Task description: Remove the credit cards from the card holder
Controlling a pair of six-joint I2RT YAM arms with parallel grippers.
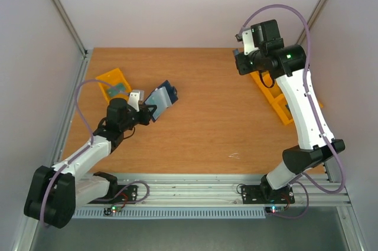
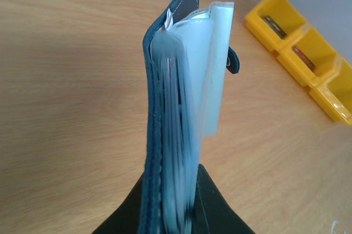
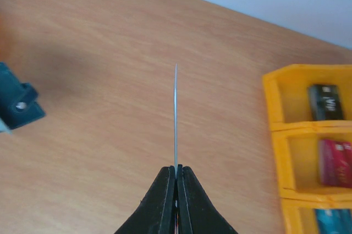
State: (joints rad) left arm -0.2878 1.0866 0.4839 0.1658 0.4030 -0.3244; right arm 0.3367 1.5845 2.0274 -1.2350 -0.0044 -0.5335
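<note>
While the left jaws were clamped on the bottom edge of the card holder (image 2: pixel 165 135), holding it open over the left part of the tabletop (image 1: pixel 201 139), the right jaws were pressed together on one thin credit card (image 3: pixel 175 113), seen edge-on, near the yellow bins (image 3: pixel 273 107) at the right. A dark card (image 3: pixel 325 102), a red card (image 3: pixel 335 162) and a teal card (image 3: pixel 333 220) already lay in those bins. Whether more sat in the pale sleeves (image 2: pixel 217 69) could not be told, and the gripped card probably awaited dropping.

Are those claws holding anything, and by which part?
The left gripper clamps the card holder at its near end; the right gripper pinches a card, edge-on, by its near edge.
</note>
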